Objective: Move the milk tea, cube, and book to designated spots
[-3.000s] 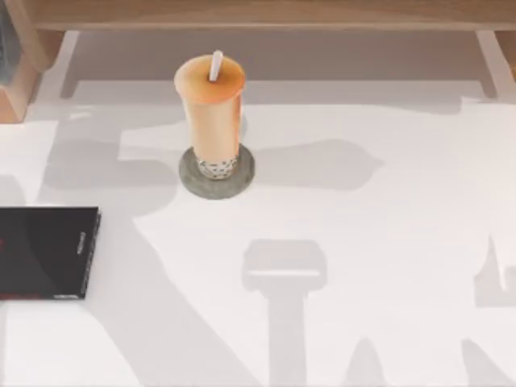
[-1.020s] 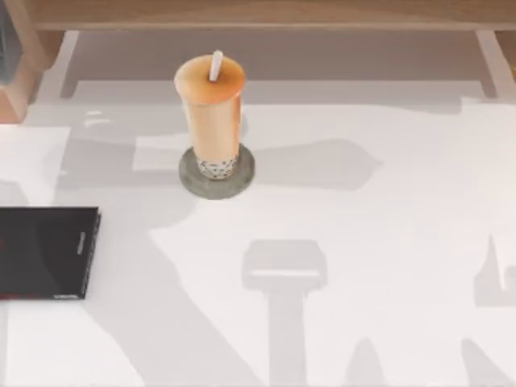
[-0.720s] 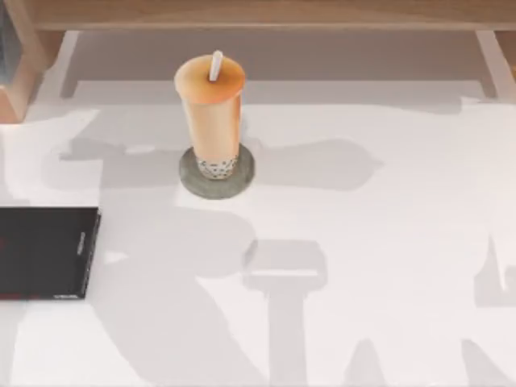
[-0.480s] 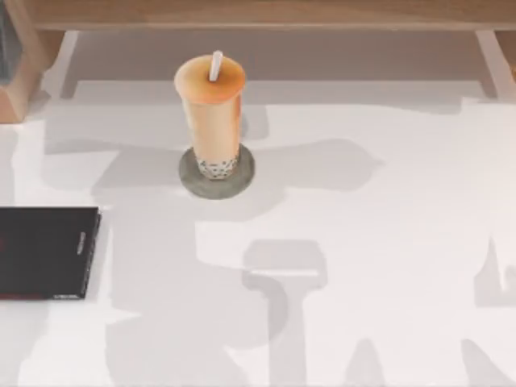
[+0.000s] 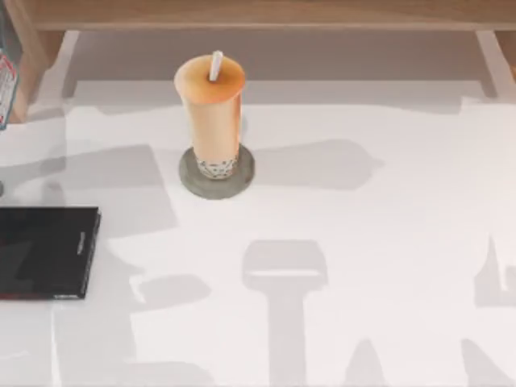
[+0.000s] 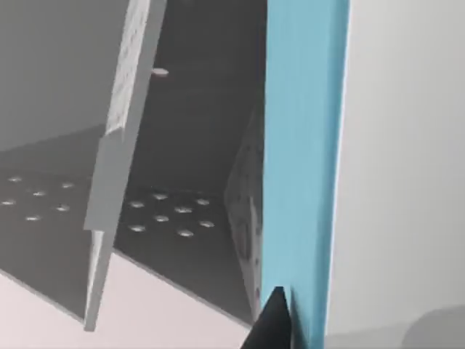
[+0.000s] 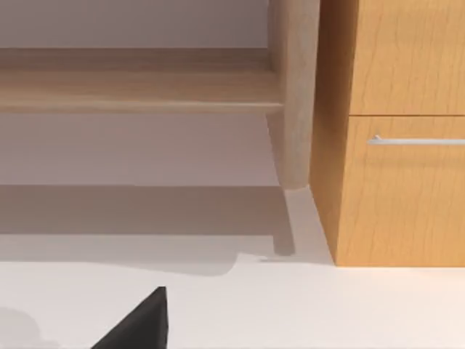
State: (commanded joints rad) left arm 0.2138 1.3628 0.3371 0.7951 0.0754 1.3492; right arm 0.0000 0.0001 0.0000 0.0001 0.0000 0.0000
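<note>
The milk tea (image 5: 211,113) stands upright on the round grey disc (image 5: 242,179) at the back of the table, left of centre. The flat black slab (image 5: 44,252) lies bare at the left edge. In the left wrist view the book's light-blue cover (image 6: 301,160) stands on edge right against my left gripper's dark fingertip (image 6: 275,323), which is shut on it. A sliver of the book (image 5: 4,85) with a reddish edge shows at the top view's far left. The cube is out of view. One dark fingertip (image 7: 142,323) of my right gripper hangs over the white table.
A wooden shelf (image 5: 258,14) runs along the back of the table. The right wrist view faces a wooden cabinet (image 7: 396,131) with a drawer handle and a shelf post (image 7: 290,94). Arm shadows fall on the white tabletop (image 5: 363,242).
The shadows over the table's left half have shifted, and the book's reddish edge has come into view at the far left. The milk tea and black slab have not moved.
</note>
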